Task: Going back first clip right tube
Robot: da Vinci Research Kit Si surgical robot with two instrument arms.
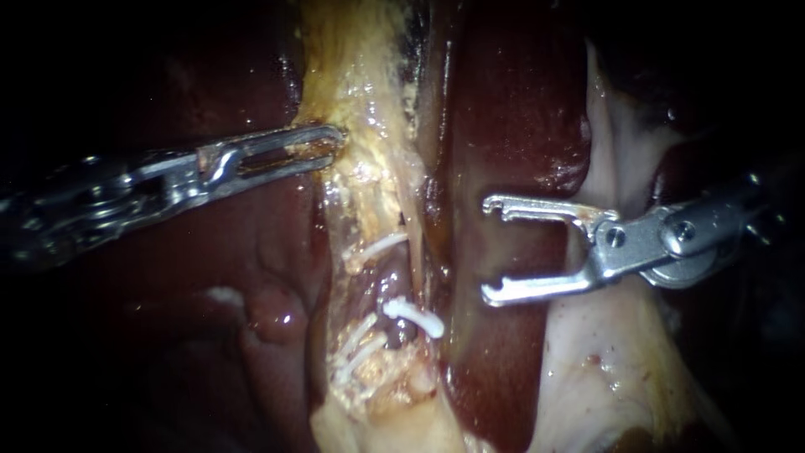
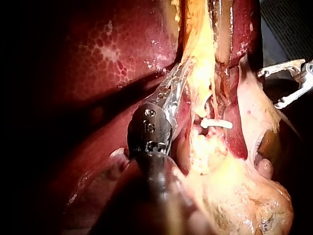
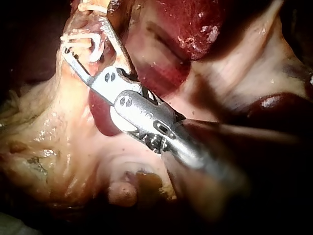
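Your two silver instruments
Your left instrument [image 1: 331,143] has long slotted jaws on a dark, screw-studded wrist; your right instrument [image 1: 490,249] has thin jaws with notched tips, and behind its pivot screw [image 1: 615,236] sits a rounded steel wrist.

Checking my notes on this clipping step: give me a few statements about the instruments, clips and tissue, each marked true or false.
1. The right instrument has its pincer open and empty. True.
2. The left instrument has its pincer wide open, clear of everything. False: it is shut on the yellowish tissue.
3. Several white clips sit on the strip of tissue between the two instruments. True.
4. No liver shows in any view. False: dark red liver lies beside the yellowish tissue.
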